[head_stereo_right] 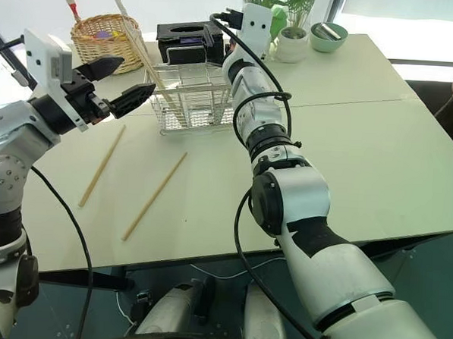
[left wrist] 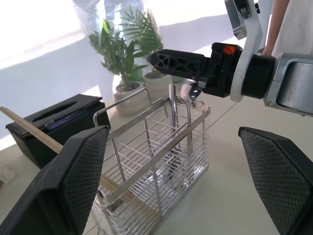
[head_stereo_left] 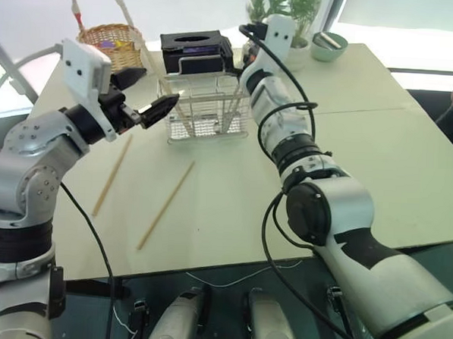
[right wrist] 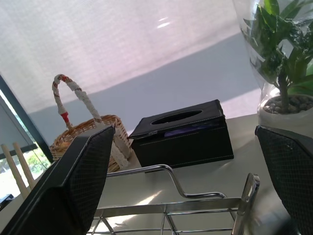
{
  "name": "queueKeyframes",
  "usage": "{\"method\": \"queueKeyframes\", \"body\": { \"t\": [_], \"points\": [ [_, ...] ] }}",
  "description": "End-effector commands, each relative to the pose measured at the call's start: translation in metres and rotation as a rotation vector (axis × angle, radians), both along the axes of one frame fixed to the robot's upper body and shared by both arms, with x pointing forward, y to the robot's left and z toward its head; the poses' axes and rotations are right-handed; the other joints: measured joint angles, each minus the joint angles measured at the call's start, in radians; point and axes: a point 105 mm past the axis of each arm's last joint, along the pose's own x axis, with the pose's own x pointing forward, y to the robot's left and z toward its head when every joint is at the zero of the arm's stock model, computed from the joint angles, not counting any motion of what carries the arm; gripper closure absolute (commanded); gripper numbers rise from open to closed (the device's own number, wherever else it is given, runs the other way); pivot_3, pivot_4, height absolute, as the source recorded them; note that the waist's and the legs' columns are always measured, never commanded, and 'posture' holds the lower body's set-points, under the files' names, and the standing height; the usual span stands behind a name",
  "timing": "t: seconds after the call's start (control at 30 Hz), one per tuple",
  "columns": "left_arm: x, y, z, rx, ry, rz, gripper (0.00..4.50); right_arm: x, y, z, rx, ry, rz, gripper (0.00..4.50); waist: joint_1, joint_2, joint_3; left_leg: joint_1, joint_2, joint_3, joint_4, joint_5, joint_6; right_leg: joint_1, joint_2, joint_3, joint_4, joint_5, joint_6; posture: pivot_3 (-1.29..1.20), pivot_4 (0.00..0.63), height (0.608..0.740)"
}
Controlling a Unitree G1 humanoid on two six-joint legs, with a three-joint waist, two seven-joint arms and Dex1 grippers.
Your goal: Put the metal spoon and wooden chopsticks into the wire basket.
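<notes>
Over the far middle of the table stood the wire basket, and the right gripper hung just above its rim, jaws spread and empty. The metal spoon was upright inside the basket, bowl up near the rim, right under that claw. Some wooden chopsticks leaned in the basket too. Two more chopsticks lay loose on the bare table toward the near-left corner, well apart from both grippers, long axes running from the near edge up toward the basket. The left gripper hovered beside the basket's left end, fingers wide and holding nothing, and looked the closer arm for those sticks, which sat below it and nearer the robot. Behind the basket sat a black tissue box, a wicker basket and potted plants; none blocked the reach down.
</notes>
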Motion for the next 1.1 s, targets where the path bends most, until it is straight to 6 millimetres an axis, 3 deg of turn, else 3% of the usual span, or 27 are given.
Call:
{"method": "queueKeyframes", "body": {
  "t": [0.03, 0.13, 0.2, 0.3, 0.4, 0.7, 0.9, 1.0, 1.1],
  "points": [
    [-0.003, 0.0, 0.015, -0.002, -0.052, -0.003, 0.0, -0.001, -0.004, 0.017, 0.008, -0.049, -0.01, 0.04, 0.001, 0.0, 0.0, 0.0, 0.0, 0.0, 0.0, 0.0, 0.0, 0.0, 0.0, 0.0, 0.0, 0.0, 0.0, 0.0, 0.15, 0.725],
    [-0.002, -0.001, 0.011, 0.003, -0.042, -0.008, 0.0, -0.002, -0.011, 0.034, 0.028, -0.069, -0.009, 0.04, 0.001, 0.0, 0.0, 0.0, 0.0, 0.0, 0.0, 0.0, 0.0, 0.0, 0.001, 0.001, 0.0, 0.0, 0.0, 0.0, 0.15, 0.725],
    [-0.001, 0.0, 0.009, 0.007, -0.034, -0.008, 0.0, -0.005, -0.015, 0.056, 0.031, -0.119, -0.001, 0.04, 0.001, 0.0, 0.0, 0.0, 0.0, 0.0, 0.0, 0.0, 0.0, 0.0, 0.001, 0.002, 0.0, 0.0, 0.0, 0.0, 0.15, 0.725],
    [0.004, 0.005, 0.003, 0.025, -0.014, 0.02, 0.0, -0.027, -0.014, 0.097, -0.025, -0.266, 0.105, 0.04, 0.001, 0.001, 0.0, -0.001, 0.0, 0.0, 0.0, 0.0, 0.0, -0.001, 0.001, 0.002, 0.0, 0.0, 0.0, 0.0, 0.15, 0.725],
    [0.011, 0.009, -0.002, 0.032, 0.008, 0.052, 0.0, -0.06, -0.015, 0.107, -0.143, -0.327, 0.269, 0.04, 0.003, 0.0, 0.0, -0.001, 0.0, -0.001, -0.001, 0.0, 0.0, -0.002, 0.0, 0.002, 0.001, 0.0, 0.0, 0.0, 0.15, 0.725],
    [0.039, 0.031, -0.018, 0.081, 0.131, 0.159, 0.0, -0.149, -0.054, 0.047, -0.508, -0.196, 0.601, 0.04, 0.039, 0.0, 0.0, -0.001, 0.0, -0.001, 0.002, -0.004, 0.006, 0.0, -0.001, 0.002, -0.001, 0.0, 0.0, 0.0, 0.15, 0.725],
    [0.052, 0.045, -0.035, 0.145, 0.221, 0.213, 0.0, -0.176, -0.067, 0.01, -0.602, -0.091, 0.656, 0.04, 0.047, -0.001, 0.0, -0.001, 0.0, 0.0, 0.002, -0.005, 0.007, 0.001, -0.002, 0.002, -0.002, 0.0, 0.0, 0.0, 0.15, 0.725],
    [0.064, 0.059, -0.063, 0.211, 0.345, 0.299, 0.0, -0.191, -0.066, -0.019, -0.653, -0.058, 0.672, 0.04, 0.058, -0.001, 0.0, -0.002, 0.0, 0.0, 0.003, -0.005, 0.008, 0.001, -0.002, 0.002, -0.002, 0.0, 0.0, 0.0, 0.15, 0.725],
    [0.071, 0.07, -0.077, 0.231, 0.408, 0.359, 0.0, -0.197, -0.066, -0.041, -0.684, -0.041, 0.663, 0.04, 0.058, -0.001, 0.0, -0.002, 0.0, 0.001, 0.003, -0.005, 0.008, 0.001, -0.003, 0.002, -0.002, 0.0, 0.001, 0.0, 0.15, 0.725]
  ]
}}
